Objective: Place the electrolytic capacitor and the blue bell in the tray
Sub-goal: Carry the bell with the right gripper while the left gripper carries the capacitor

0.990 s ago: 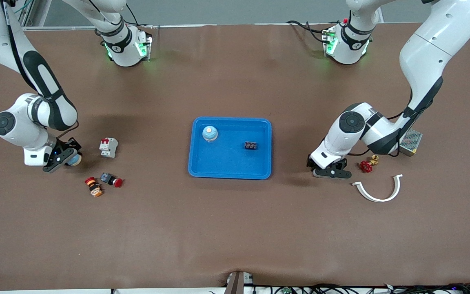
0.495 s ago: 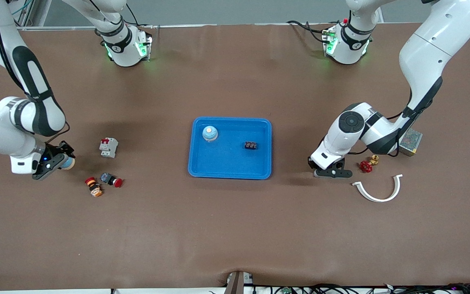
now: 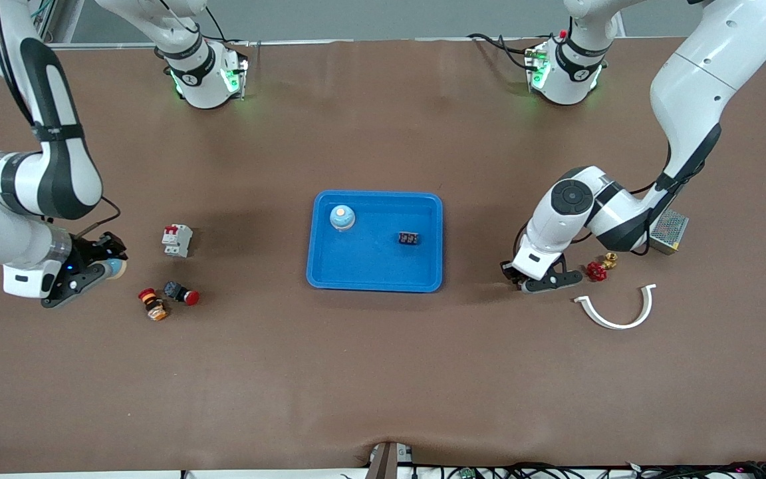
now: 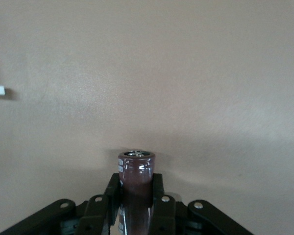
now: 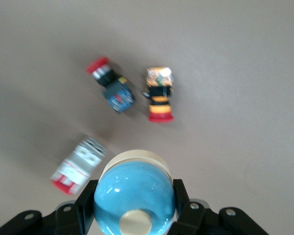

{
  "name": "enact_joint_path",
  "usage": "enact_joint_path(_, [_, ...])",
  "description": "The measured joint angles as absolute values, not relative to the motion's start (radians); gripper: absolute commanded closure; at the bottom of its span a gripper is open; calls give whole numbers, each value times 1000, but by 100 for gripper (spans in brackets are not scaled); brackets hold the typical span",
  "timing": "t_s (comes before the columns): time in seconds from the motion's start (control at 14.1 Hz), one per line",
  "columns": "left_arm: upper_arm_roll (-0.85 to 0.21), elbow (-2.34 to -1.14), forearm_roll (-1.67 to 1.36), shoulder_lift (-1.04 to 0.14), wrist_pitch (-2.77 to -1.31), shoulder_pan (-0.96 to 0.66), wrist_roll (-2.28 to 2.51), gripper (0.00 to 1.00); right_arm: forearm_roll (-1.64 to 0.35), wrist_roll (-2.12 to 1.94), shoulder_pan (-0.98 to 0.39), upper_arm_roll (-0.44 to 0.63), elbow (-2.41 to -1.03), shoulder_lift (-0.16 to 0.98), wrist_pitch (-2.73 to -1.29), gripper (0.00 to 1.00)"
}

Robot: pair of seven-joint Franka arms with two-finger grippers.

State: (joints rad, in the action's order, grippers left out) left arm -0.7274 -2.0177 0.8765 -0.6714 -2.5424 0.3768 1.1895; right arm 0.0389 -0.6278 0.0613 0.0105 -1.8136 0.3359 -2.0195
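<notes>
The bright blue tray [image 3: 375,278] lies mid-table and holds a blue bell [image 3: 342,217] and a small black part [image 3: 409,237]. My right gripper [image 3: 100,263] is shut on a second blue bell with a cream button [image 5: 137,188], held over the table toward the right arm's end, beside the white breaker. Its fingers [image 5: 86,199] clamp the dome's sides. My left gripper [image 3: 542,281] is low over the table between the tray and the red valve. It is shut on the dark maroon electrolytic capacitor [image 4: 136,172], which stands up between the fingers [image 4: 160,187].
A white circuit breaker [image 3: 177,240], a red push button [image 3: 181,293] and an orange-red button [image 3: 152,304] lie near the right gripper. A red valve [image 3: 597,270], a white curved strip [image 3: 616,309] and a metal box [image 3: 670,231] lie by the left gripper.
My right arm has lifted the blue bell well up off the table. My left gripper has tilted slightly with the capacitor.
</notes>
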Motion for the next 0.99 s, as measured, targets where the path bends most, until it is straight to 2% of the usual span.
enact_joint_path(0.21, [-774, -2013, 813, -659, -2515, 379, 1380, 100, 18, -435, -33, 7, -1771, 327, -1967, 66])
enact_joint_path(0.57, [-884, -1980, 774, -649, -2424, 377, 1798, 100, -16, -47, -227, 3, -1760, 318, -1964, 66])
enact_joint_path(0.78, [-907, -1951, 771, -649, -2379, 343, 2002, 100, -122, 133, -318, 2, -1759, 316, -1968, 66])
enact_joint_path(0.99, [-909, -1892, 767, -649, -2320, 258, 2167, 100, -142, 283, -403, 2, -1759, 317, -2011, 66])
